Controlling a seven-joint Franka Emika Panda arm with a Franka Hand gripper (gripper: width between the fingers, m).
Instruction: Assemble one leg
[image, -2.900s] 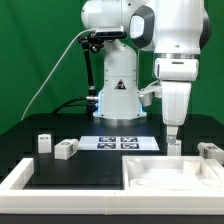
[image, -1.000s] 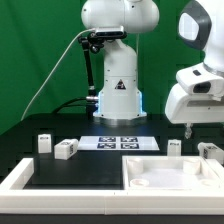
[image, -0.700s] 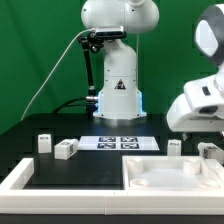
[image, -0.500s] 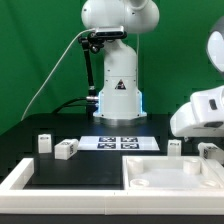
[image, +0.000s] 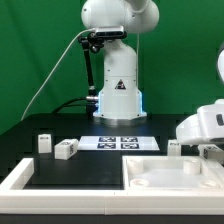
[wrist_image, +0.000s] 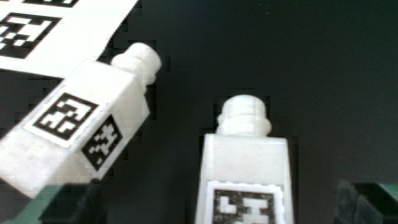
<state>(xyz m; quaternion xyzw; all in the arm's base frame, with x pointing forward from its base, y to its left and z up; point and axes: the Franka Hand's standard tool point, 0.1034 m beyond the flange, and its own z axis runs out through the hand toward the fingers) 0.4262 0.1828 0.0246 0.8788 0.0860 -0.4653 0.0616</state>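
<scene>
In the wrist view a white leg (wrist_image: 249, 165) with a black-and-white tag lies on the black table between my fingers, its peg end pointing away from me. A second leg (wrist_image: 89, 115) lies tilted beside it. My gripper (wrist_image: 214, 205) is open, with a dark finger on each side of the first leg and not touching it. In the exterior view my gripper (image: 206, 146) hangs low at the right over two legs (image: 175, 147). Two more legs (image: 43, 143) lie at the left.
The marker board (image: 120, 142) lies in the middle of the table. A large white panel (image: 165, 176) lies at the front right, and a white frame (image: 18, 180) at the front left. A tagged white surface (wrist_image: 54, 25) shows beyond the tilted leg.
My arm has swung to the exterior view's right and come down, from a little higher to low over the two right-hand legs. The legs have not moved.
</scene>
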